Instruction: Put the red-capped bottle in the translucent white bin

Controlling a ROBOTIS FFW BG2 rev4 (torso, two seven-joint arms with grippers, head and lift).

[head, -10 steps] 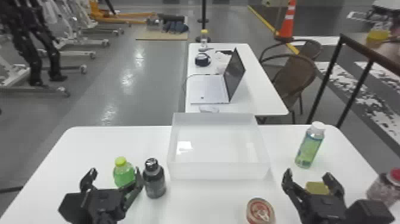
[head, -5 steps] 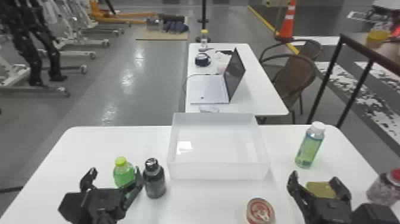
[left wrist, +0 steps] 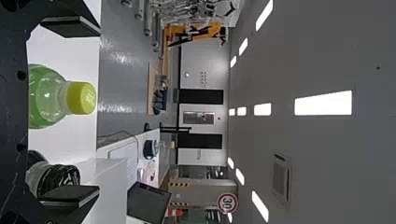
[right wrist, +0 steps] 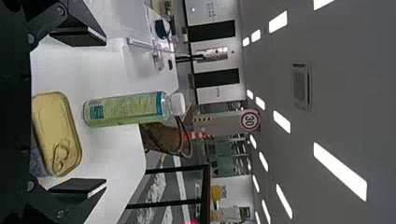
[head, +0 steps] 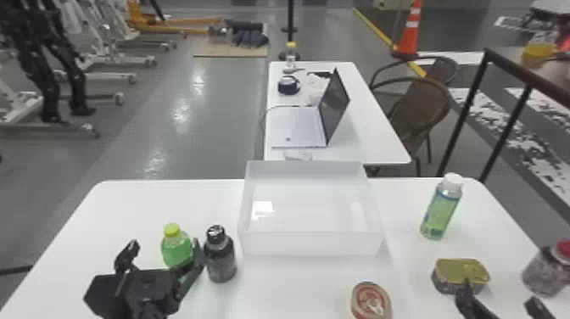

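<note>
From where I stand, the red-capped bottle (head: 544,273) is on the white counter (head: 135,208), at the lower right of the frame, its cap partly cut off by the right edge. The translucent white bin (head: 311,244) sits in the middle of the counter, open side up, well apart from that bottle.

Down at the lower right, the right gripper (head: 498,293) has its jaws spread wide with nothing caught in them. One fingertip overlaps the near edge of the gold tin (head: 460,268); I can't tell if they touch. Behind that tin stands a green bottle with a white cap (head: 441,210).

Over at the lower left, the left gripper (head: 165,247) also has its jaws well apart, gripping nothing. A green bottle with a yellow-green cap (head: 174,251) stands just beyond them, and a dark bottle (head: 220,261) is between it and the bin. A round tin with a red label (head: 370,301) lies by the bottom edge, right of centre. An open laptop (head: 335,106) rests on the table farther back.
</note>
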